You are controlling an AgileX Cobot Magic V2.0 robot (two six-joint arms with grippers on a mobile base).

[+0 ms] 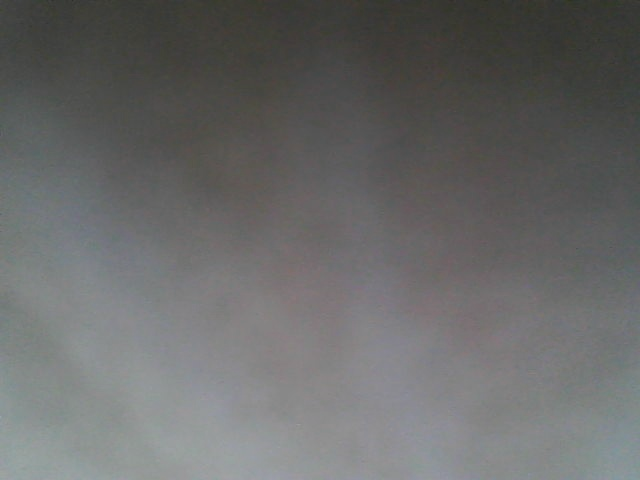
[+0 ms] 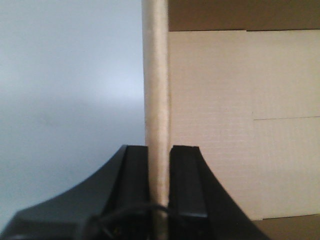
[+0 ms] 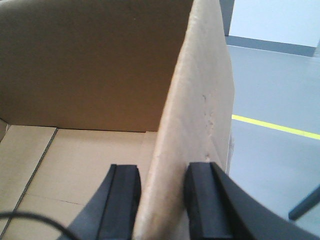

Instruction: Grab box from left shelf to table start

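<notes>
The box (image 3: pixel 90 65) is brown corrugated cardboard, open at the top, and I look down into it in both wrist views. My left gripper (image 2: pixel 160 148) is shut on the thin upright edge of one box wall (image 2: pixel 156 75), with the box's pale inner floor (image 2: pixel 210 125) to its right. On the opposite side, my right gripper (image 3: pixel 164 167) is shut on another box wall (image 3: pixel 200 100), one black finger inside and one outside. The left shelf is out of view. The front-facing view is a blurred grey field with nothing recognisable.
Outside the box on the right lies grey floor crossed by a yellow line (image 3: pixel 270 127). A dark slanted bar (image 3: pixel 305 205) shows at the lower right. A dark skirting band (image 3: pixel 270 45) runs below a pale wall. A plain pale surface (image 2: pixel 70 100) lies left of the box.
</notes>
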